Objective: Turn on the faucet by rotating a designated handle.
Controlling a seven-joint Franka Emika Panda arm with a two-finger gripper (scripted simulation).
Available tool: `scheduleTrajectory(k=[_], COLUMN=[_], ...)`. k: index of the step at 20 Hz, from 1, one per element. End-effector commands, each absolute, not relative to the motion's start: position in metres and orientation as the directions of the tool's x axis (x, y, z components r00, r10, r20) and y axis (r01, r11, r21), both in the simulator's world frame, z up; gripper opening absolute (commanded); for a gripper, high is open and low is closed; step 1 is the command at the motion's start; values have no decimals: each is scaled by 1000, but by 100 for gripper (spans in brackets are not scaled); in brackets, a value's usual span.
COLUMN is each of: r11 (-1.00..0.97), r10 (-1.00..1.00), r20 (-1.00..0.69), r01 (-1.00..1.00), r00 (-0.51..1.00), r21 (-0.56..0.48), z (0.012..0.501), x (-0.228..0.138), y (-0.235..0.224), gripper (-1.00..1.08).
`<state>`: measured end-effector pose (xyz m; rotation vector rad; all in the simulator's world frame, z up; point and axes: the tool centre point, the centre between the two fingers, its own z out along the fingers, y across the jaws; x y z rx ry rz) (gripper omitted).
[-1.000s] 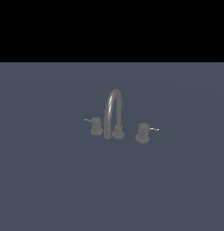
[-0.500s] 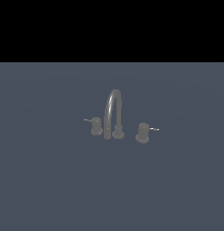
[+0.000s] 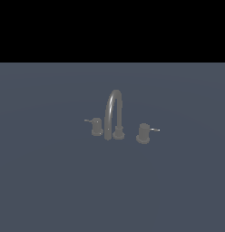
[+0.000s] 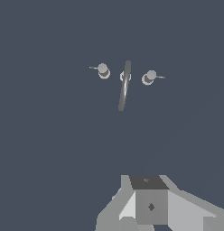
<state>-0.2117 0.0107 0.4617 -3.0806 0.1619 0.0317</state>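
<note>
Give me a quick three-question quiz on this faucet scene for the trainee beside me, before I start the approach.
1. True or false: the lever pin on the handle points toward the spout.
2. In the exterior view, what stands between the handle and the smaller knob? A) the arched spout B) a cup C) nothing
3. In the exterior view, toward which side does the smaller knob's pin point?

Key:
1. False. The pin points away from the spout, to the exterior view's right.
2. A.
3. The exterior view's left, away from the spout.
</note>
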Motion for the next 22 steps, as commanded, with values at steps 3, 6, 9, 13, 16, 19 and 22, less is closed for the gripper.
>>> scheduleTrajectory(k=[3,6,9,13,16,19,22], r11=[-972,-944,-905,-835,-771,-696,-613], r10=[-215,-308,-403,-525,-613,-694,-769], r20=[-40,-57,-76,-102,-121,-137,-149], r01=[-218,-313,-409,-535,-624,-708,-783], r00=[976,950,912,845,781,706,622], r21=[-86,-105,-119,-127,-126,-119,-107], z=[444,427,408,380,357,332,307], x=[-182,-159,-136,-108,-88,-70,-53], y=[8,5,0,-8,-15,-23,-33], gripper=[-100,-100,-100,-100,-100,-100,-100])
